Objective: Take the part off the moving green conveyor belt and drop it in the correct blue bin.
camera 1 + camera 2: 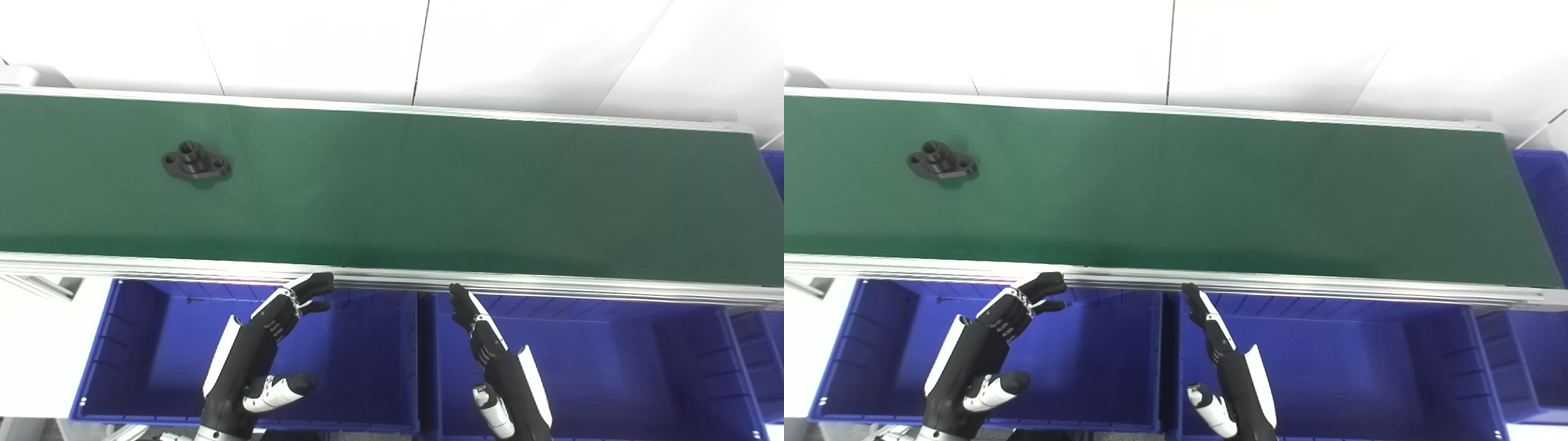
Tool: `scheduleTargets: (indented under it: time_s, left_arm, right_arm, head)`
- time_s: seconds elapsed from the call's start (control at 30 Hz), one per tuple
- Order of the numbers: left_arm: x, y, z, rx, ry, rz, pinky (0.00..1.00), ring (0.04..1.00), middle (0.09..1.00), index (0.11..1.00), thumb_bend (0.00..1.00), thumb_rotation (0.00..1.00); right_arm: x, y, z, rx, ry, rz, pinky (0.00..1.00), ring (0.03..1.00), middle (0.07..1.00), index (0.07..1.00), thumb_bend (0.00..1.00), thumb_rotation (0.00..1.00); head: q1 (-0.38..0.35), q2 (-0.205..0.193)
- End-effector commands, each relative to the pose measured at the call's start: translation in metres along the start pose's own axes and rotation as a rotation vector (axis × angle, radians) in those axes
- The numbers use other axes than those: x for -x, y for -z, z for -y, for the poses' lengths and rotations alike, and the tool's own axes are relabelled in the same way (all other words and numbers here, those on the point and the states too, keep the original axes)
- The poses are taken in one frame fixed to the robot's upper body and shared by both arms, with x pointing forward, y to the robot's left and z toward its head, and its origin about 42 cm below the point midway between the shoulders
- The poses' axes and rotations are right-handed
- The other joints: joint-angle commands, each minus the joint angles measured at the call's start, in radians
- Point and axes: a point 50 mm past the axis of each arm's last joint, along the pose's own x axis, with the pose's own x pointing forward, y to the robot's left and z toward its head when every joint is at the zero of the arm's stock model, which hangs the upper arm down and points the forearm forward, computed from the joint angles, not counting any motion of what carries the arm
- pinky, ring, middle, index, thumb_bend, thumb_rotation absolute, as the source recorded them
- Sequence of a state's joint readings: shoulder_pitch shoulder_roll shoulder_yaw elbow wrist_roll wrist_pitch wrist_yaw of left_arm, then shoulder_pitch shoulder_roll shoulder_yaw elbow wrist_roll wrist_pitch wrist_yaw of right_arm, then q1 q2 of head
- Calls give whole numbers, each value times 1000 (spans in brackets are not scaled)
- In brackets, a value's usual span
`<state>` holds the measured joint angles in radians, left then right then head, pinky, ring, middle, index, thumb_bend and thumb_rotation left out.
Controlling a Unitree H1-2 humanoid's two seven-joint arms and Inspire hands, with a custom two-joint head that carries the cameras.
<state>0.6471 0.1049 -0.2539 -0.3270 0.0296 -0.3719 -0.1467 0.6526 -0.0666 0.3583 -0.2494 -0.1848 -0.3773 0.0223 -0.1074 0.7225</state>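
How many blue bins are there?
4, maybe more out of view. One below the belt's near edge under the left hand, one under the right hand, a sliver at the bottom right, and one past the belt's right end.

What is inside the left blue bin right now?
No parts show inside the left blue bin; the left hand hovering above hides part of its floor.

- A flat white panelled wall point(318, 43) fills the upper part of both views.
- Thin dark seams point(420, 52) cut the wall into panels; one runs almost upright near the middle, others slant to either side of it.
- Left of that middle seam, low down, stands a pale white cabinet surface point(37, 343).
- Light is bright and even, washing the wall nearly featureless.
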Motion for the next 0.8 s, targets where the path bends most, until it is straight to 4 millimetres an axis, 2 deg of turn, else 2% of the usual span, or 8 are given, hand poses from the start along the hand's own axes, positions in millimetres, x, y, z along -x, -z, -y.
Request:
scheduleTargets:
  time_s: [0.0, 0.27, 0.3, 0.33, 0.37, 0.4, 0.47, 0.77]
  left_arm:
    - [1, -5, -1, -5, 6, 20, 752, 825, 833, 797, 898, 708]
    - [2, -3, 1, -8, 4, 23, 741, 817, 825, 788, 882, 707]
    - [1, -1, 1, -7, 4, 24, 739, 816, 825, 786, 873, 704]
    - [2, 2, 2, -7, 6, 21, 738, 816, 825, 785, 871, 703]
    - [3, 4, 3, -7, 7, 19, 734, 816, 824, 782, 861, 700]
    - [3, 8, 4, -4, 10, 17, 732, 816, 823, 781, 845, 694]
    - [4, 14, 6, -1, 11, 15, 731, 817, 823, 781, 832, 688]
    - [-6, 24, 16, -19, -4, 9, 669, 776, 794, 735, 833, 691]
  right_arm:
    - [-1, -7, -2, -2, 2, 20, 935, 957, 963, 933, 875, 984]
    - [0, -5, -2, -7, 5, 12, 915, 941, 961, 929, 880, 988]
    - [0, -4, -2, -8, 4, 11, 917, 942, 962, 929, 880, 988]
    - [1, -1, -1, -7, 3, 8, 918, 942, 962, 929, 881, 988]
    - [2, 1, -1, -6, 2, 6, 914, 942, 964, 931, 883, 991]
    - [3, 6, 0, -4, 1, 3, 912, 942, 964, 934, 888, 995]
    - [5, 13, 1, -4, 0, -2, 911, 942, 963, 935, 892, 998]
    - [0, 22, 17, 1, 12, 11, 891, 938, 954, 932, 876, 978]
  head:
    - [0, 1]
    - [20, -32]
    - [27, -45]
    - [41, -97]
    - [41, -97]
    - [59, -141]
    - [75, -167]
    - [118, -188]
